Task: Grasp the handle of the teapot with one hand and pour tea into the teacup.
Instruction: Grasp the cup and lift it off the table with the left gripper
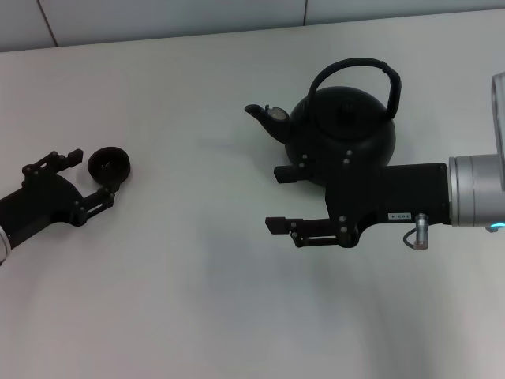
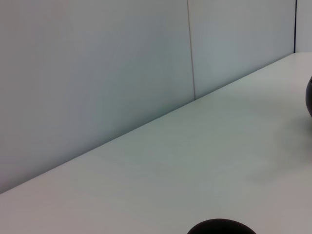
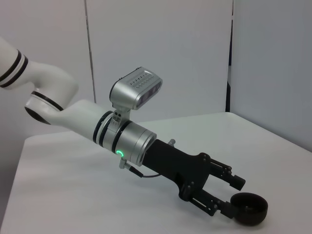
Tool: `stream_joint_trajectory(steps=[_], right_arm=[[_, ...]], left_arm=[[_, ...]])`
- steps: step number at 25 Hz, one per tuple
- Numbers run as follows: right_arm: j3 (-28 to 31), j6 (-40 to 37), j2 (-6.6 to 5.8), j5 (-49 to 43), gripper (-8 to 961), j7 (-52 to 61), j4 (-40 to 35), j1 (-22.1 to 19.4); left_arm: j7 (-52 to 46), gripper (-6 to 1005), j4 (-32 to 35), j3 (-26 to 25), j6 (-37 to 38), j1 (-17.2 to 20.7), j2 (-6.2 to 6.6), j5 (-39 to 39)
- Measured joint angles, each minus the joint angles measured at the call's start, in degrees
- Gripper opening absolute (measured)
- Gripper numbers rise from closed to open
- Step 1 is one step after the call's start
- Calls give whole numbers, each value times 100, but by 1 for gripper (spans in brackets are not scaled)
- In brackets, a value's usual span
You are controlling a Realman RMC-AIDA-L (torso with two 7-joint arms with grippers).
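Observation:
The matte-black teapot (image 1: 347, 130) stands upright at the back right of the white table, spout pointing left. Its arched handle (image 1: 357, 65) rises free over the lid. My right gripper (image 1: 278, 199) is open and empty, held well above the table in front of the teapot; its far finger overlaps the pot's lower body in the head view. The tiny dark teacup (image 1: 108, 164) stands on the left. My left gripper (image 1: 91, 177) is open, with the teacup at its fingertips. The right wrist view shows the left gripper (image 3: 229, 195) with the teacup (image 3: 248, 208) beside one fingertip. The left wrist view shows the teacup's rim (image 2: 222, 227).
The white table (image 1: 197, 300) ends at a pale wall (image 1: 158, 16) at the back. The left arm (image 3: 97, 126) reaches across the table in the right wrist view. A sliver of the teapot (image 2: 309, 97) shows at the left wrist view's edge.

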Motion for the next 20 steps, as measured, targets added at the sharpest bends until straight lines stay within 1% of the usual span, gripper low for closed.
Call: stream_joint_trajectory(steps=[14,20], right_arm=[[7,20,0,-1,666,0,0,-1],[9,58,0,-1,665,0,8,-1]], left_arm=[[0,752,-51,11,-84,-167,-1,30],[0,743,-61,153,-264,-214,0,31]])
